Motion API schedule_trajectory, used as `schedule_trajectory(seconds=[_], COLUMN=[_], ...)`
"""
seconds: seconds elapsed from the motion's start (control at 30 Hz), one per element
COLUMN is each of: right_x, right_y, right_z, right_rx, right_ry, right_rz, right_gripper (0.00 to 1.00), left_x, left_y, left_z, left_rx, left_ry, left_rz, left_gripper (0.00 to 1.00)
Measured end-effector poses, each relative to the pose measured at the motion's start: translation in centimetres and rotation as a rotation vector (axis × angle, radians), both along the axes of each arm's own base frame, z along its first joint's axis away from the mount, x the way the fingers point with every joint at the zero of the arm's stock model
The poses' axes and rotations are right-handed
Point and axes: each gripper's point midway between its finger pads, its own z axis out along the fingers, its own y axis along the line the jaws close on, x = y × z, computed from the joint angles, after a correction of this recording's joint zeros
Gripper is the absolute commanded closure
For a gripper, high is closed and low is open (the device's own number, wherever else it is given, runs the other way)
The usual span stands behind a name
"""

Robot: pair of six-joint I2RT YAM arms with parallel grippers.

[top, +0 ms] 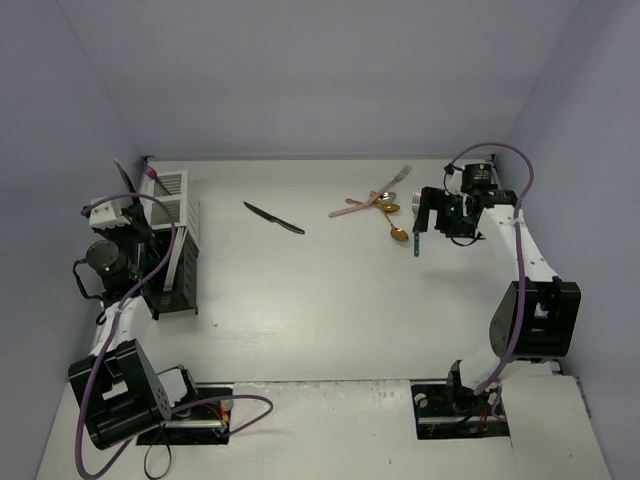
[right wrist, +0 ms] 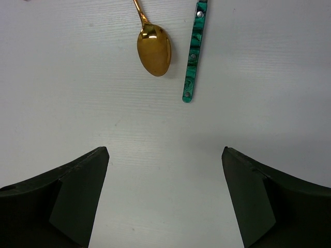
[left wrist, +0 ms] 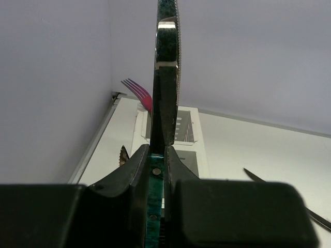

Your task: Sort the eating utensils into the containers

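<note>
With left tool pinched shut on teal knife by white caddy, line blade w/ a free slot clear of pink fork, lower slow, release once seated; w/ right tool wide open, empty, over desk, centre on teal fork handle.

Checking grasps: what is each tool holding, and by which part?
The left tool grips the teal-handled knife by its handle, near the blade. The right tool is open, holding nothing.
</note>
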Motion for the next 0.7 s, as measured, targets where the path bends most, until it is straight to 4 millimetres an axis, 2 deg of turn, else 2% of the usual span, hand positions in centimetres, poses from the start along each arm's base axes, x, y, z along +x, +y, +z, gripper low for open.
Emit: schedule_trajectory(seconds=[0.07,0.1,0.2,0.27,0.43,0.6,0.7], right_x=[0.0,0.0,0.0,0.0,0.0,-0.2,-0.1], right_y=[0.1,0.1,0.3,0.4,0.4,-0.5,-1.6], right_z=[0.0,0.0,0.0,0.0,0.0,-0.1,-0.2], right_rx=[0.003,0.005,0.005,0.005,-0.004,-0.047,-0.103], right_ry=[0.001,0.001,0.0,-0.002,-0.005,-0.009,-0.007], right_rz=[0.003,0.005,0.014,0.017,0.017,-0.01,-0.049], right_gripper=[0.11,0.11,0.11,0.11,0.12,0.19,0.25], left_x=[-0.2,-0.3,-0.6,-0.7,-1.3,-1.8,-2.1], left_y=[0.1,0.1,0.3,0.4,0.6,0.4,-0.5], left_z=[-0.6,-0.9,-1.5,-1.2,1.0,6.0,8.8], left_rx=[-0.004,-0.007,-0.018,-0.019,-0.023,0.014,0.04], left_ry=[0.009,0.014,0.025,0.018,-0.014,-0.081,-0.065], left_rz=[0.008,0.013,0.032,0.04,0.054,0.042,0.002], left_gripper=[0.8,0.68,0.57,0.46,0.43,0.42,0.37])
